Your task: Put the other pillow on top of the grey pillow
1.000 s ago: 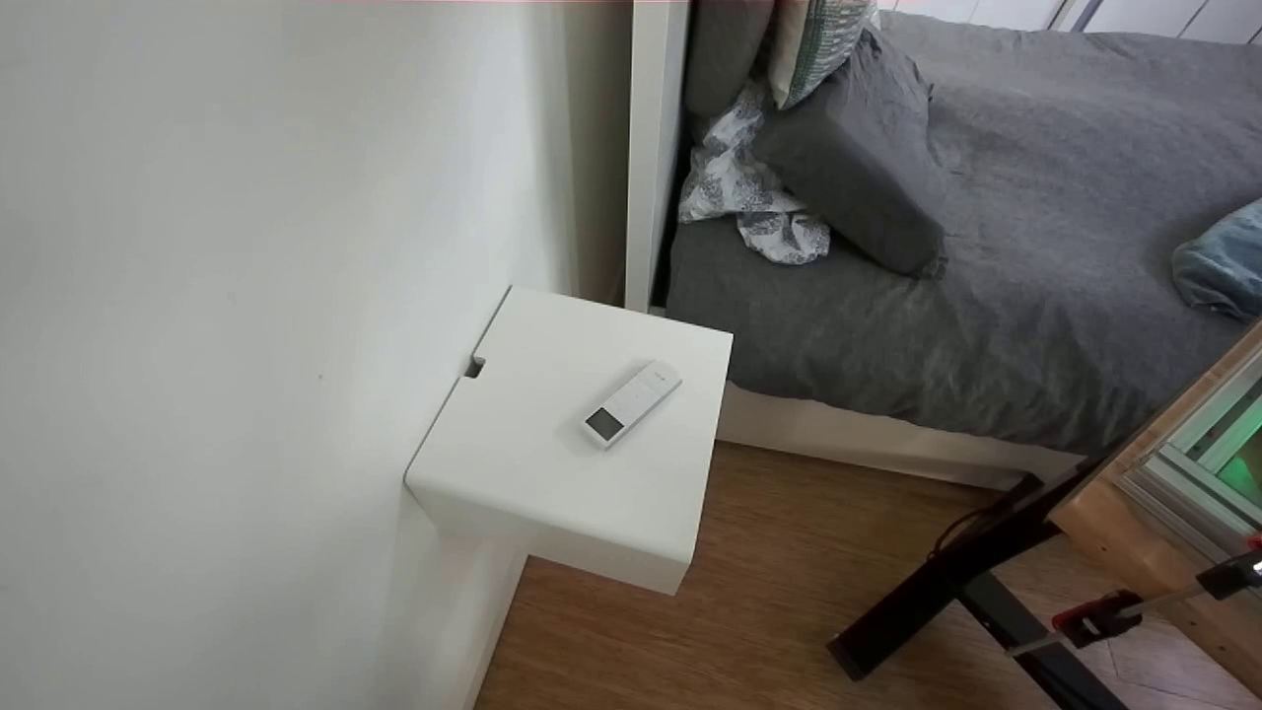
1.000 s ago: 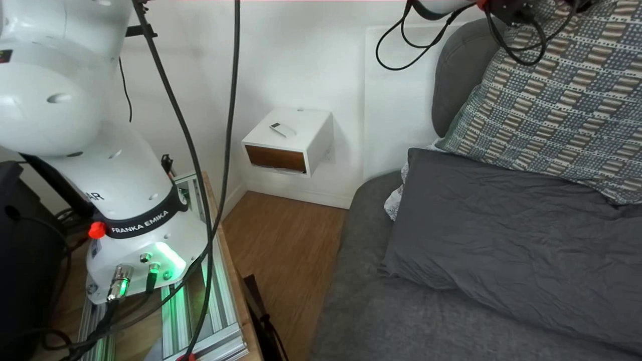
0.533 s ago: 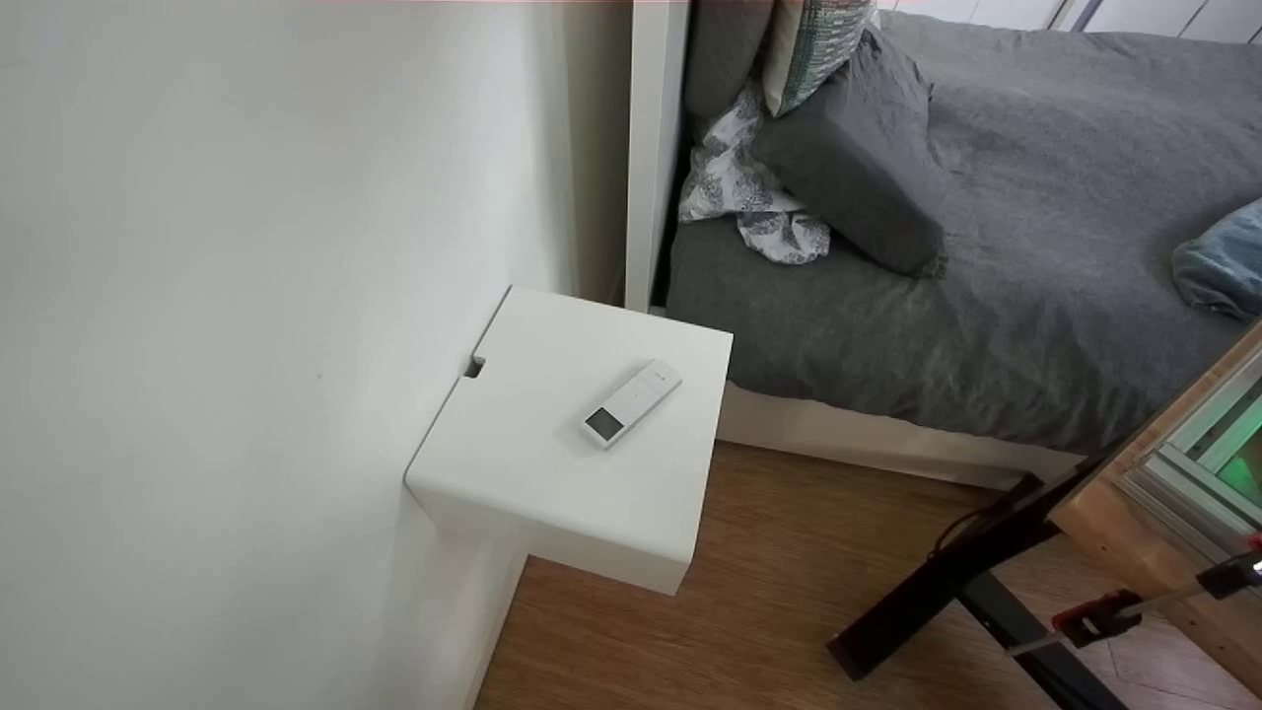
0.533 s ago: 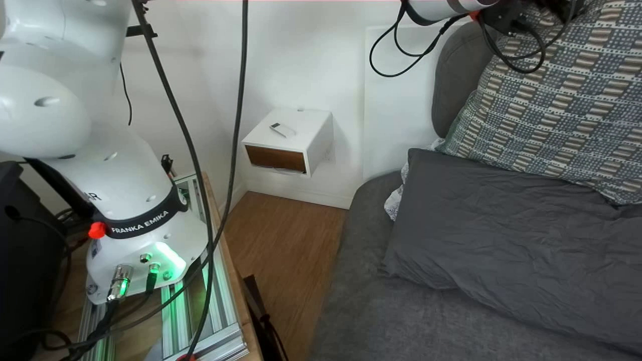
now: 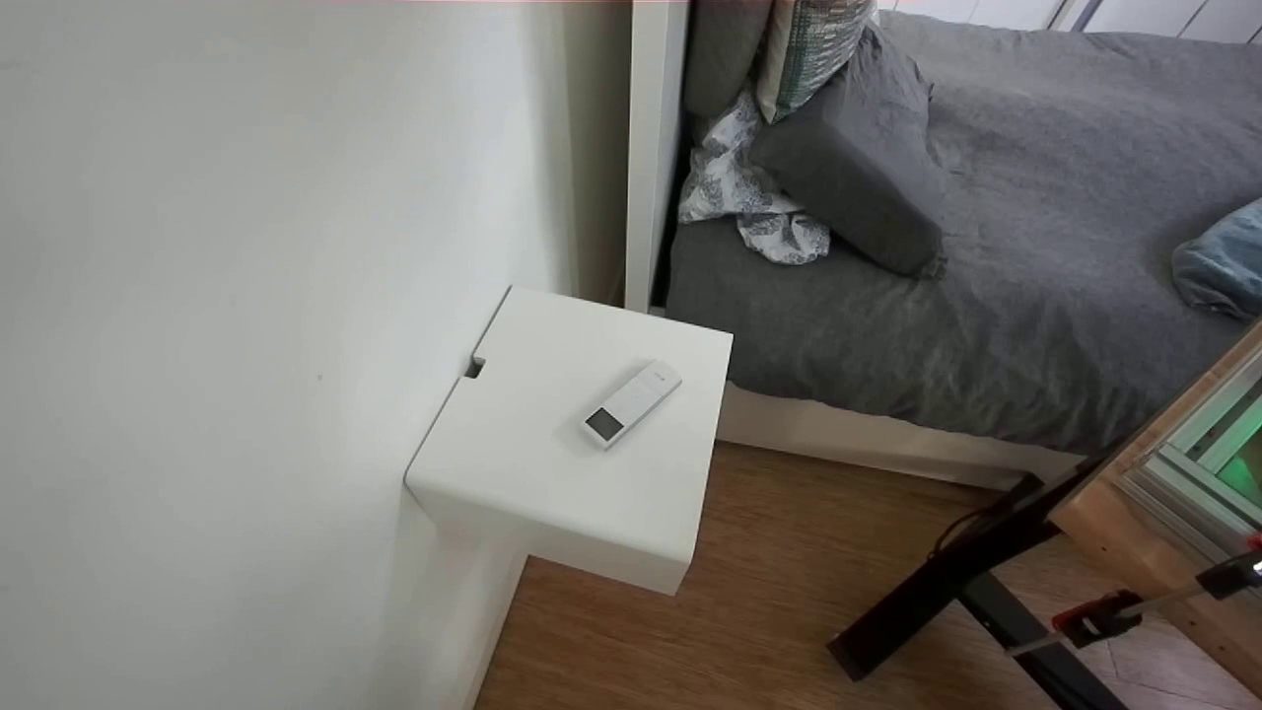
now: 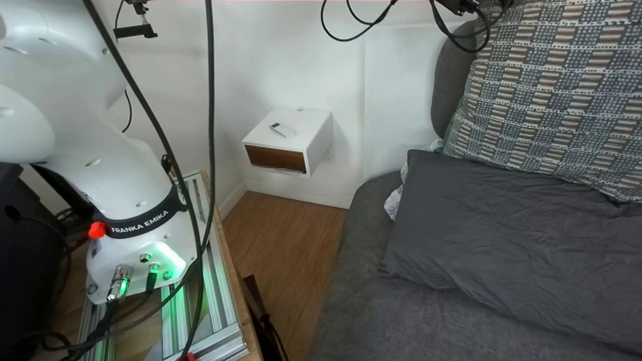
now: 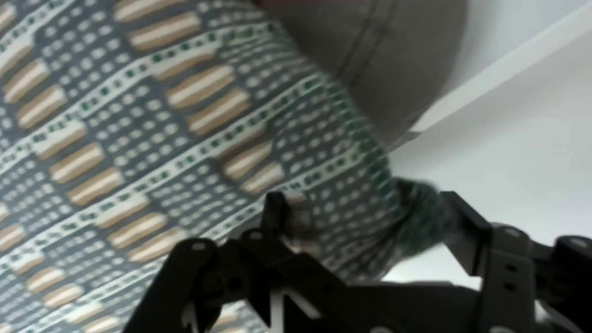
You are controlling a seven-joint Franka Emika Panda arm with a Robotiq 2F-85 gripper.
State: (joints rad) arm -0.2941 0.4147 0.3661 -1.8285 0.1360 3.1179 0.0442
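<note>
The patterned pillow (image 6: 551, 95), grey with tan stripes, stands tilted in an exterior view, its lower edge on the grey pillow (image 6: 501, 240). The grey pillow lies flat on the bed. From another angle, the patterned pillow (image 5: 813, 49) again meets the grey pillow (image 5: 858, 168) at its lower corner. In the wrist view my gripper (image 7: 366, 208) is open, its fingers wide apart around a bunched green-edged corner of the patterned pillow. That corner lies close to the right finger (image 7: 465, 226); whether they touch is blurred. Exterior views do not show the fingers.
A grey headboard (image 6: 451, 80) rises behind the pillows. A white wall shelf (image 6: 296, 130) carries a remote (image 5: 631, 404). A crumpled white patterned cloth (image 5: 739, 187) lies beside the grey pillow. Black cables (image 6: 466, 47) hang from the arm. Blue fabric (image 5: 1223, 261) lies farther along the bed.
In an exterior view the arm's end and its cables have moved left and up. The patterned pillow has sunk slightly lower against the grey pillow. The gripper has opened.
</note>
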